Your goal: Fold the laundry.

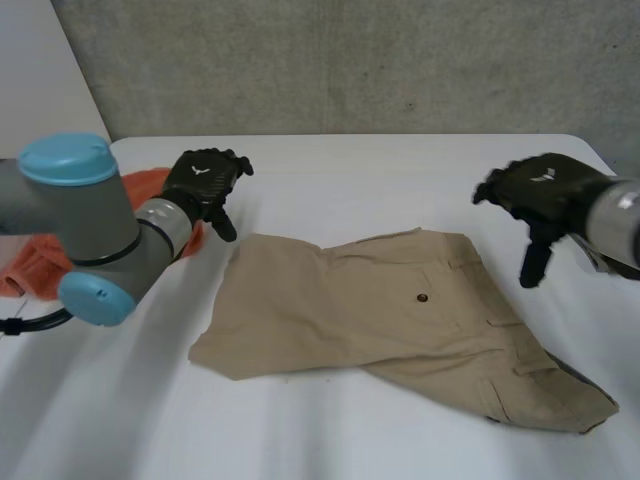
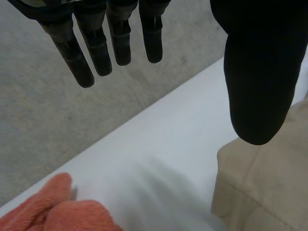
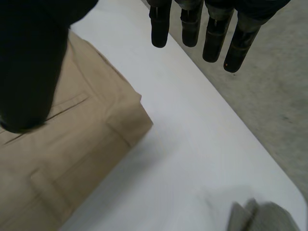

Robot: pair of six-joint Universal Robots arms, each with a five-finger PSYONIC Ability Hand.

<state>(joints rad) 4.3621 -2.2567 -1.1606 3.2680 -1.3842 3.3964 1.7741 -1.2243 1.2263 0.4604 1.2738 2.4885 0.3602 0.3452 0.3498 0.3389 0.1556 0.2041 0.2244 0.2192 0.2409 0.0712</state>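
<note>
On the white table (image 1: 400, 170) the tan shorts (image 1: 400, 310) lie flat between the arms, long axis running left to near right. The left hand (image 1: 205, 180) hangs by their far left corner and the right hand (image 1: 535, 195) by the waistband corner, the left one nearer, both slack and empty

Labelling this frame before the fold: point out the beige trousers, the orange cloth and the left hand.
beige trousers (image 1: 380, 315), head view, on the flat middle of the fabric.
orange cloth (image 2: 72, 214), left wrist view, on its bunched edge.
left hand (image 1: 203, 180), head view, on the hand's back.
</note>
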